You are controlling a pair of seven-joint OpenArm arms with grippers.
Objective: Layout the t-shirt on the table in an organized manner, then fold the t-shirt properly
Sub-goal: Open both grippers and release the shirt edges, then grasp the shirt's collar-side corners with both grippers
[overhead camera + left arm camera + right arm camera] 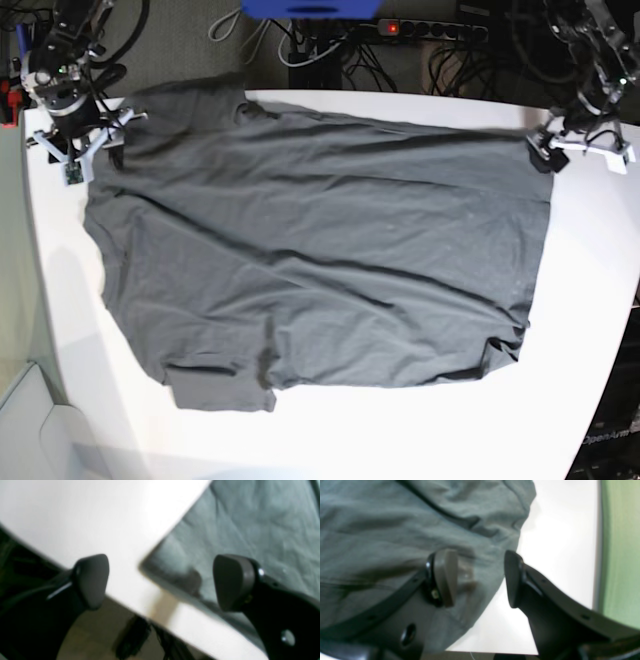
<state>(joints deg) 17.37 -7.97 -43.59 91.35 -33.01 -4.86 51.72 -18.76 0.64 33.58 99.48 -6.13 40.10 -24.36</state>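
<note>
Both hands gape — left hand [160,581], right hand [480,577] — over t-shirt [330,260] corners.

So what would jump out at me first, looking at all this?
The big dark t-shirt, spread nearly flat across the white table. Then the two claws at its far corners: the left gripper with jaws wide apart by one corner, the right gripper with open jaws over the other.

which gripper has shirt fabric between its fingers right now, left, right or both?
Both: the t-shirt edge runs between the right gripper's open fingers. The left gripper, also open, straddles the shirt's corner.
</note>
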